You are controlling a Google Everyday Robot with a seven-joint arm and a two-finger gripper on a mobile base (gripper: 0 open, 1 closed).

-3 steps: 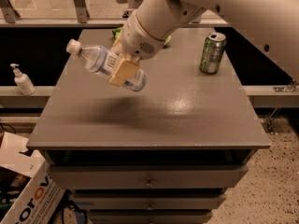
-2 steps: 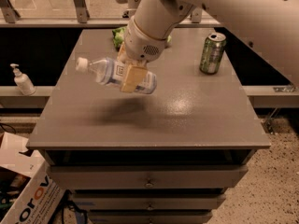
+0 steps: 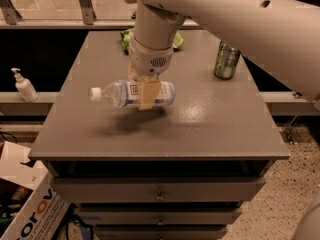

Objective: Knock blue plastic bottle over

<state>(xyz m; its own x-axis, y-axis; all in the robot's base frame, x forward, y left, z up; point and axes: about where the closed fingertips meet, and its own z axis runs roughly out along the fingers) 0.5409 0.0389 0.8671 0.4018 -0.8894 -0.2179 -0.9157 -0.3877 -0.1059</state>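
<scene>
The blue plastic bottle [image 3: 121,94] is clear bluish with a white cap pointing left and a pale label. It lies horizontal in the air just above the grey table [image 3: 215,129], with its shadow on the top below it. My gripper [image 3: 143,92] hangs from the white arm above the middle of the table. Its tan fingers [image 3: 148,95] are shut around the bottle's middle and hold it sideways.
A green drink can [image 3: 226,60] stands upright at the table's back right. A green crumpled bag [image 3: 125,38] lies at the back behind the arm. A white pump bottle [image 3: 24,85] stands on the ledge to the left. A cardboard box [image 3: 30,204] sits on the floor at lower left.
The gripper has carried the bottle right and lower toward the table's middle. The bottle has turned from tilted, cap up-left, to level.
</scene>
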